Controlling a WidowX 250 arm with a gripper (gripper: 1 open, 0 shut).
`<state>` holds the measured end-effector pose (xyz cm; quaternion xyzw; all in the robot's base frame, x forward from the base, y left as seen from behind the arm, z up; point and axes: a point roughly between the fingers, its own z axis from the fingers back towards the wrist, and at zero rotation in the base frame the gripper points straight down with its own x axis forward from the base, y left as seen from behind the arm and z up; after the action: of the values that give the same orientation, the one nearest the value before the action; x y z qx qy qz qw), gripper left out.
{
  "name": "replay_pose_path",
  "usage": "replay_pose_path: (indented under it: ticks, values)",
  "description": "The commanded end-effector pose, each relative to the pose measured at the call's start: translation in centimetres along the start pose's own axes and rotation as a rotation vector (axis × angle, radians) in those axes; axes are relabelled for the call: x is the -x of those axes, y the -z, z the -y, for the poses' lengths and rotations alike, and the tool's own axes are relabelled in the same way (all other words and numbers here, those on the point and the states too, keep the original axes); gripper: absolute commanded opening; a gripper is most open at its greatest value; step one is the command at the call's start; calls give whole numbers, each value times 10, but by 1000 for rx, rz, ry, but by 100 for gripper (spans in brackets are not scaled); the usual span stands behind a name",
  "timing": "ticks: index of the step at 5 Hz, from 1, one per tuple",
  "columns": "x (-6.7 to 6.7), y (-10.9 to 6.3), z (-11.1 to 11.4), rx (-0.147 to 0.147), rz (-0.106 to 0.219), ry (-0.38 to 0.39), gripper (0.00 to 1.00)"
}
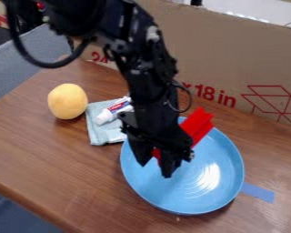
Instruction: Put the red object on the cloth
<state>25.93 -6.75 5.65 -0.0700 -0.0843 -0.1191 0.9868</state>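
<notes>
camera view: the black robot arm (142, 64) comes in from the upper left and bends steeply down over the round blue plate (221, 187), which serves here as the landmark. its gripper (166, 162) points almost straight down into the left half of the plate, the dark fingers (173, 165) low over the plate's inner surface. the fingers are closed on the red object, and a red part of it can be seen between them.

the red object (198, 126) is held in the gripper over the plate, a bright red bar tilted with its upper end toward the cardboard box (233, 55) behind the plate. its left part is hidden by the gripper's body.

the cloth (106, 132) lies flat on the wooden table (26, 146) just left of the plate, its right side hidden behind the arm. a white toothpaste tube (115, 111) lies on the cloth's upper part, up and left of the plate. an orange (66, 100) sits farther left of the plate, beyond the cloth and apart from it. a strip of blue tape (260, 191) shows at the plate's lower right edge.
</notes>
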Motion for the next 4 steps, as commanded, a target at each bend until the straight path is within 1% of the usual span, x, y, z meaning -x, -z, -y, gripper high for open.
replay_pose_path:
  ticks: [1,2,3,4]
  values:
    - [-14,-9,25,8,17,24,0]
    - [-21,2,23,-1,-7,49,0]
    - [-21,5,27,-1,-14,70,0]
    - [-16,28,28,-8,-71,64,0]
